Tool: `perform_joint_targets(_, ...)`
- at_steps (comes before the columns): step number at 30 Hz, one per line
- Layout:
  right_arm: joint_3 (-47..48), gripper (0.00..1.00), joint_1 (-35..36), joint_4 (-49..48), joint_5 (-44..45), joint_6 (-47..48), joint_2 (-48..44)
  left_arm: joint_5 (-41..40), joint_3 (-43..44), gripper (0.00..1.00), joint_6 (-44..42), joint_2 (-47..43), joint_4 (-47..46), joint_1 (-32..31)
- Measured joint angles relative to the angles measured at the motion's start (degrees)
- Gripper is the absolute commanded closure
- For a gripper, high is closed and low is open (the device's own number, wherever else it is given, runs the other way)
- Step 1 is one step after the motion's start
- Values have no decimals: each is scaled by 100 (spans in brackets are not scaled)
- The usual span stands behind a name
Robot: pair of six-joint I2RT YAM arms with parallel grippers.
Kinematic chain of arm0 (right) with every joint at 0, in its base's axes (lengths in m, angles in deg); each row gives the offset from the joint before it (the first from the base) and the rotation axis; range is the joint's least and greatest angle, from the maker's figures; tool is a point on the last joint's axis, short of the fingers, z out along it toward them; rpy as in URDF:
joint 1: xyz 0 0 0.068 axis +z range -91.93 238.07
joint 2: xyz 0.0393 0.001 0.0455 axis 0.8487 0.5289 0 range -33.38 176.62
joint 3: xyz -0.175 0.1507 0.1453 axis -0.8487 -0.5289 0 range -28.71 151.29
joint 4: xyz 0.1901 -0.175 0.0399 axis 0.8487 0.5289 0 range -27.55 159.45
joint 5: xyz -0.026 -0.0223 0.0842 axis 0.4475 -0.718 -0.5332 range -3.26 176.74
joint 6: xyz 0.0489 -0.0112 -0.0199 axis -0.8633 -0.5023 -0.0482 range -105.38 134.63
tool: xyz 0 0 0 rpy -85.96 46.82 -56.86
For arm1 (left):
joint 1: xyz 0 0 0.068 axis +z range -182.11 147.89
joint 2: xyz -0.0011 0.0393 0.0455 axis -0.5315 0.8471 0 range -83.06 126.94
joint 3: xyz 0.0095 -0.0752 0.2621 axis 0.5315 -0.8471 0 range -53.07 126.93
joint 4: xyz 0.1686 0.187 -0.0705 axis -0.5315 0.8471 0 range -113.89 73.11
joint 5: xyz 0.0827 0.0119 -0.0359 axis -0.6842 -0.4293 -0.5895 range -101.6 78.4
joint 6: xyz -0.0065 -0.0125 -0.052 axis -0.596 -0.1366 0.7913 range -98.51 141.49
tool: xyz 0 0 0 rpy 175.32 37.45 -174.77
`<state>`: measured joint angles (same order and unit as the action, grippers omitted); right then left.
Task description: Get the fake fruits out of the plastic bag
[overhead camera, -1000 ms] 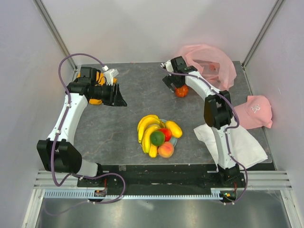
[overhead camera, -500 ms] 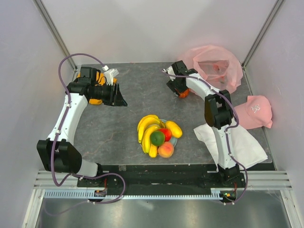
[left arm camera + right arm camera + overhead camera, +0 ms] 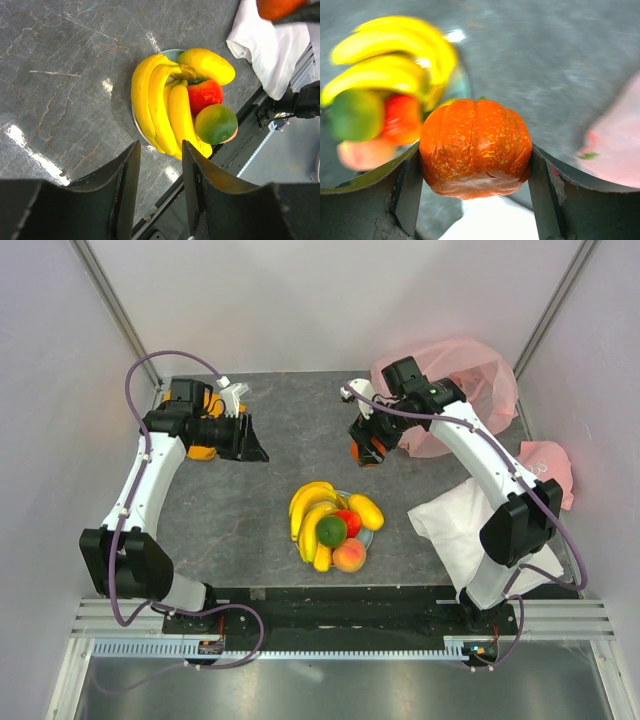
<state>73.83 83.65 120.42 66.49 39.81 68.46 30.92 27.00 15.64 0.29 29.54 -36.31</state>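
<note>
My right gripper (image 3: 368,447) is shut on an orange ribbed fake fruit (image 3: 476,146), held above the table left of the pink plastic bag (image 3: 470,380); that fruit also shows in the top view (image 3: 366,449). A plate (image 3: 366,536) at mid-table holds a yellow banana bunch (image 3: 308,510), a red piece (image 3: 348,521), a green piece (image 3: 331,531), a peach piece (image 3: 349,556) and a yellow piece (image 3: 366,510). My left gripper (image 3: 250,447) hangs open and empty at the far left; its wrist view shows the pile of fruits (image 3: 170,107) below.
A white cloth (image 3: 470,530) lies at the right front, a pink cap (image 3: 548,465) at the right edge. An orange cloth (image 3: 202,410) lies under my left arm at the back left. Walls close in the back and sides.
My right gripper has moved left and toward the front, away from the bag, carrying the orange fruit, and its arm has swung out to the right. The left arm is still.
</note>
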Motion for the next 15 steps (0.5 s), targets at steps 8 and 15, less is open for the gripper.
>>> perform_joint_targets(8,-289,34,304,468,-1023,-50,345,9,109,54,0,74,-4,0)
perform_joint_targets(15,-59,32,750,417,-1333,-442,1128,0,90,54,0,13,-2,0)
